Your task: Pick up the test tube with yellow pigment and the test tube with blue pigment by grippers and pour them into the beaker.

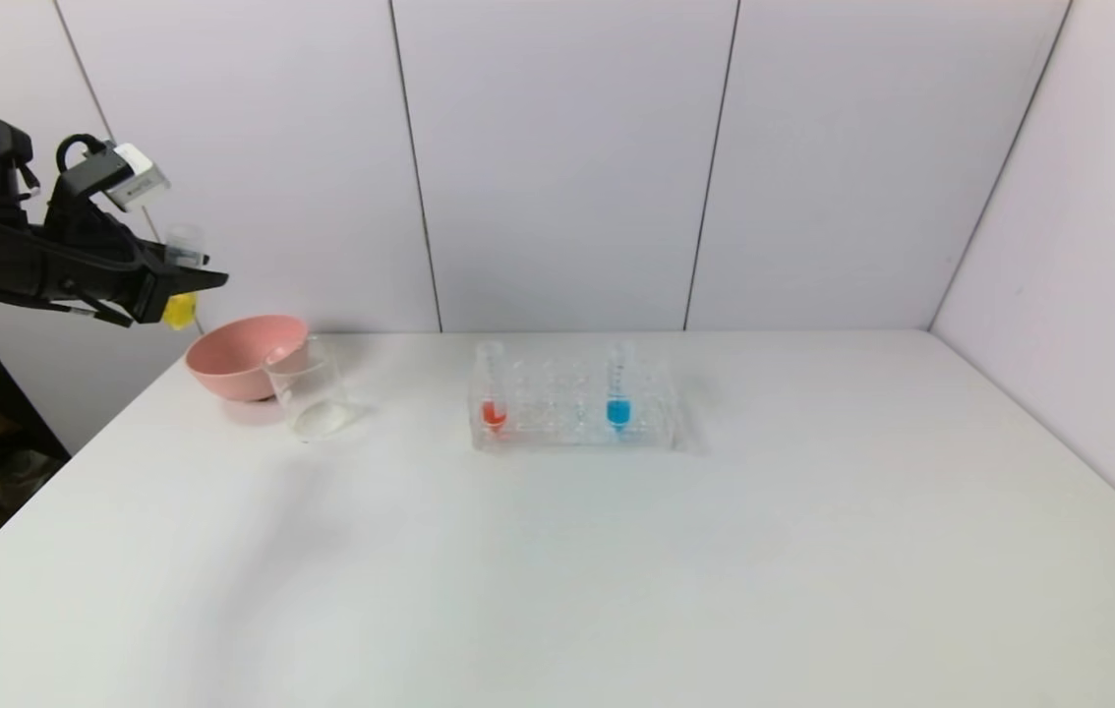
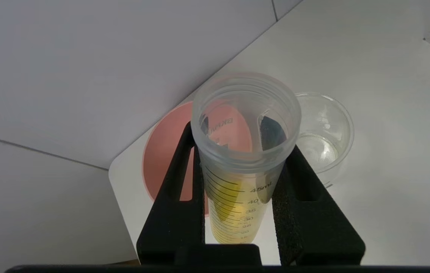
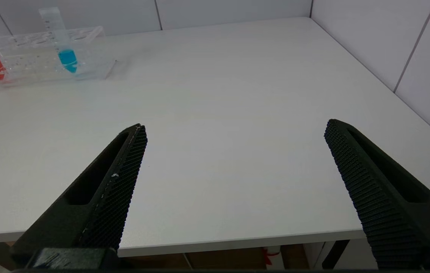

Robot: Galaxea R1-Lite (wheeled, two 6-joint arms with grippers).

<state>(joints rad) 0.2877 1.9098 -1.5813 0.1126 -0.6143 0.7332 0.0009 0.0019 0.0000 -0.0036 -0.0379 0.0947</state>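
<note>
My left gripper [image 1: 186,278] is shut on the test tube with yellow pigment [image 1: 181,308], held upright high above the table's far left corner, left of the pink bowl. In the left wrist view the tube [image 2: 243,151] sits between the black fingers [image 2: 173,197], open mouth toward the camera. The beaker [image 1: 310,396] stands in front of the bowl and also shows in the left wrist view [image 2: 323,132]. The test tube with blue pigment [image 1: 619,391] stands in the clear rack [image 1: 572,405], also seen in the right wrist view [image 3: 63,41]. My right gripper [image 3: 234,131] is open and empty over the table's near edge.
A pink bowl [image 1: 245,356] sits at the far left, close to the beaker. A red-liquid tube [image 1: 492,393] stands at the rack's left end. White wall panels close the back and right side. The table's front edge [image 3: 237,242] lies under the right gripper.
</note>
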